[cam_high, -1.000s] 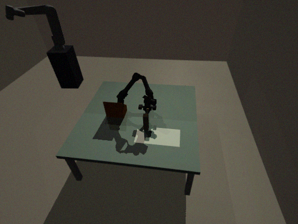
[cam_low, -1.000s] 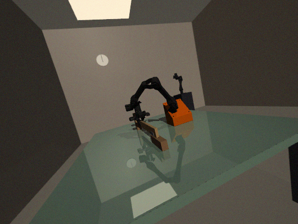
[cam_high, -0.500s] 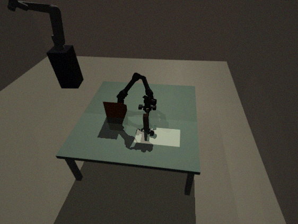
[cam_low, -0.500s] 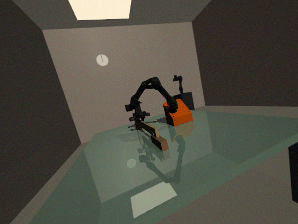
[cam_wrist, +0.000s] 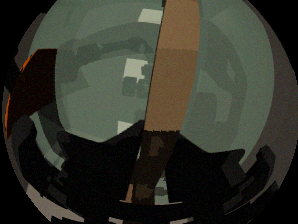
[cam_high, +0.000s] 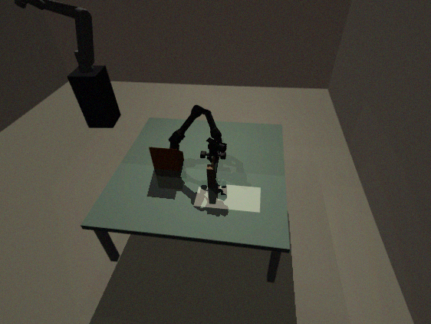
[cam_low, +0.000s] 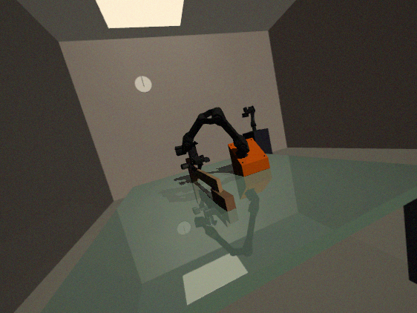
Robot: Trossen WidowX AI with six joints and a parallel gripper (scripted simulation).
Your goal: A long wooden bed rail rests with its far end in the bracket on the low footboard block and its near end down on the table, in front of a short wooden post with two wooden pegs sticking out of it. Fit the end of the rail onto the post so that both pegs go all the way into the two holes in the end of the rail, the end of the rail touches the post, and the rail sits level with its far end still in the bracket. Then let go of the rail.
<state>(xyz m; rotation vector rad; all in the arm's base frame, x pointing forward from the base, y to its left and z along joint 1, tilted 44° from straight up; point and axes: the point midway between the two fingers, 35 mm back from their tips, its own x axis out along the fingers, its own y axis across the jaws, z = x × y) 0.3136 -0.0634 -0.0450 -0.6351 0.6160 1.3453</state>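
Right now my gripper [cam_high: 215, 159] [cam_low: 193, 167] [cam_wrist: 152, 125] has its jaws clamped on the rail [cam_low: 208, 178] [cam_wrist: 172, 85], near the post end. In the exterior frame the rail runs from the gripper, just left of centre, down and right to the footboard block [cam_low: 225, 200]. It looks lifted at my end and roughly level, though I can't be sure in light this dim. The post [cam_high: 212, 177] [cam_low: 194, 175] stands just beside the gripper.

I judge the step in hand to be lining up and seating the holes on the pegs. I want rail height and heading matched to the post first, then a slow, straight push along the rail's length, without rolling the wrist. Any skew could jam a peg at a hole's mouth, and pulling away from the post could drag the far end out of its bracket. I should let go only once the end meets the post squarely.

The wrist frame shows the rail passing up from between the dark fingers, which the top view mostly loses in the dark arm and its shadow. The exterior alone gives me the rail's slope and its far end at the block. None shows the pegs or holes, so I cannot tell how far they are engaged.
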